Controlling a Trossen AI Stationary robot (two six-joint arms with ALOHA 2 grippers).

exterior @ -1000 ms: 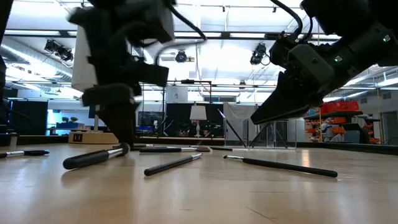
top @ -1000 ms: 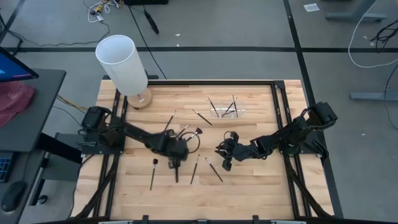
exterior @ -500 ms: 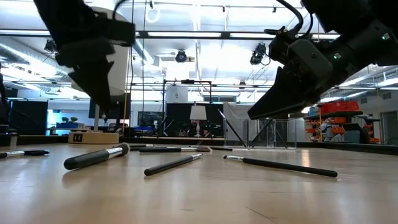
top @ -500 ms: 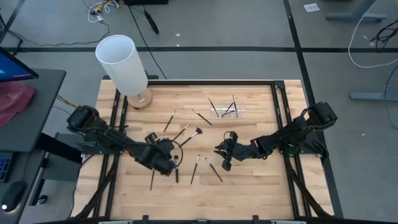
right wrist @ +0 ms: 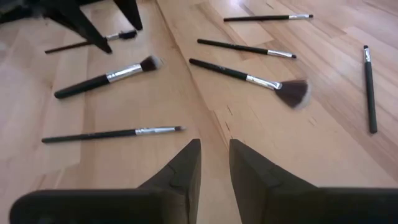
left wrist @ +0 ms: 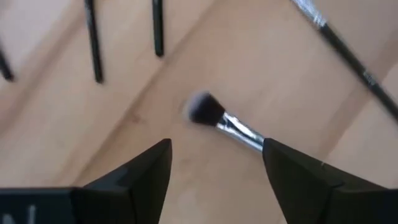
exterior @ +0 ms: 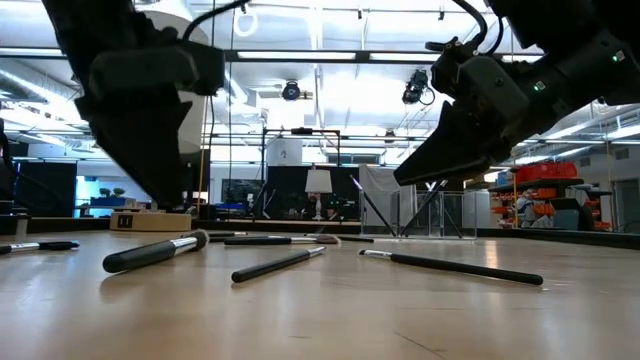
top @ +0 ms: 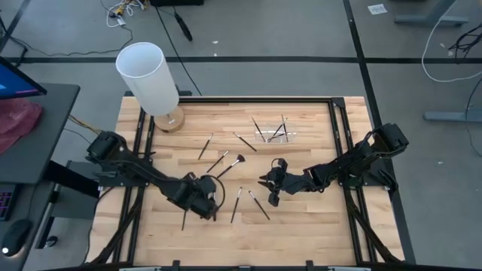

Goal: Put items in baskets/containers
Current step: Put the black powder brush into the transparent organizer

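Several thin makeup brushes lie flat on the wooden table (top: 309, 120), among them a fan brush (top: 232, 163) and two near-side ones (top: 236, 205) (top: 258, 205). Some stand in the clear holder (top: 273, 134) at the far middle. My left gripper (top: 203, 202) hovers open just above a dark-bristled brush with a silver ferrule (left wrist: 211, 115), a finger on either side and not touching it. My right gripper (top: 267, 188) hangs over the table's middle, its fingers (right wrist: 186, 162) a narrow gap apart with nothing between them.
A tall white cylinder (top: 149, 75) on a round wooden base stands at the far left corner. Black rails (top: 226, 98) frame the table. Bare wood lies along the near edge and at the right of the holder.
My left gripper has risen from the brushes on the table and swung toward the table's near left, rolling about its own axis as it went. The brushes lie as they did. My right arm has kept still.
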